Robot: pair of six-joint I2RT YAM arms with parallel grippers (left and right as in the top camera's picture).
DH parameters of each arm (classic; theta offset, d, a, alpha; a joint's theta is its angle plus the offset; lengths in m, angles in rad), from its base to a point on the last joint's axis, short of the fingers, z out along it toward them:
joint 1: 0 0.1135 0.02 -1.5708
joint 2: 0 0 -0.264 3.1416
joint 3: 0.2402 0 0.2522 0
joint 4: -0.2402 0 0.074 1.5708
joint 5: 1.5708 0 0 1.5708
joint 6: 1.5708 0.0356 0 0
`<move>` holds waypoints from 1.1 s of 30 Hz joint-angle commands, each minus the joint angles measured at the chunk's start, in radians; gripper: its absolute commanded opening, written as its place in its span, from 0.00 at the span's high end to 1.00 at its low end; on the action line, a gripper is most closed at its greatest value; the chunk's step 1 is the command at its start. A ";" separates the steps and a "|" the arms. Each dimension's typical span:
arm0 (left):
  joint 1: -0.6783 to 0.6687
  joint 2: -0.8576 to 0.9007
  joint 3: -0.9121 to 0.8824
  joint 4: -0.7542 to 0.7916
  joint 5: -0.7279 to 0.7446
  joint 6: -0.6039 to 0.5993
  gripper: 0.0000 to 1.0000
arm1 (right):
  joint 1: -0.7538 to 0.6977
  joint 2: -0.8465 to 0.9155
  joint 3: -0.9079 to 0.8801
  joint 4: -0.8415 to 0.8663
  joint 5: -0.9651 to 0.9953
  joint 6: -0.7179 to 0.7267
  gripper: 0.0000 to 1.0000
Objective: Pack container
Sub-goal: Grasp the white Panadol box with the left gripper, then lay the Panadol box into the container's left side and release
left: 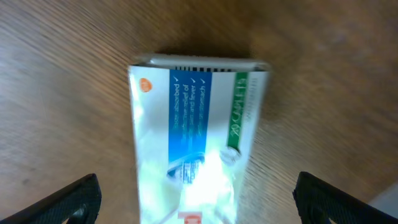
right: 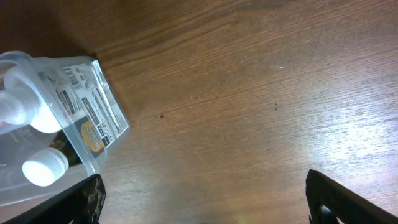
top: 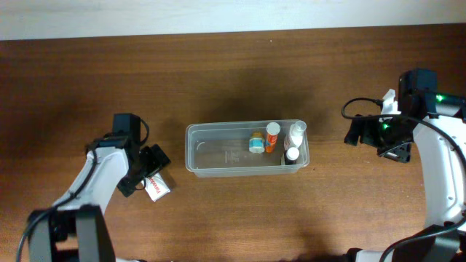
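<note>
1. Near the left edge of the desk, we see the left gripper (top: 148, 173) over a small white, blue and green carton (left: 193, 124). The carton lies flat on the wood. The fingers are spread wide, one to each side, gripping nothing.
2. We judge the step in hand to be picking up this carton.
3. The next move calls for lowering, closing on the carton's sides, and carrying it to the container (top: 218, 154) at the middle of the desk.
4. The container's right end holds small bottles (top: 292, 153). Its left end is bare.
5. Toward the right edge, the right gripper (right: 208, 202) hangs over bare wood near the container, wide open and empty.
6. Only the container's wall stands in the way.
</note>
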 commanded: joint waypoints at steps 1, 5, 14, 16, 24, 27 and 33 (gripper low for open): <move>0.004 0.088 -0.011 0.009 0.053 -0.006 0.02 | -0.002 -0.004 -0.002 0.002 -0.010 -0.011 0.05; 0.004 0.085 -0.009 0.008 0.050 -0.006 0.32 | -0.002 -0.004 -0.002 0.002 -0.010 -0.011 0.06; -0.011 -0.144 0.099 -0.033 0.048 0.134 0.59 | -0.002 -0.004 -0.002 0.003 -0.010 -0.011 0.06; -0.055 -0.243 0.135 -0.027 0.041 0.185 0.59 | -0.002 -0.004 -0.002 0.003 -0.010 -0.011 0.05; -0.364 -0.383 0.144 0.158 0.031 0.741 0.60 | -0.002 -0.004 -0.002 0.006 -0.010 -0.011 0.05; -0.470 -0.328 0.144 0.182 0.031 0.912 0.60 | -0.002 -0.004 -0.002 0.006 -0.010 -0.011 0.05; -0.558 -0.138 0.144 0.222 0.025 1.044 0.52 | -0.002 -0.004 -0.002 0.006 -0.010 -0.011 0.05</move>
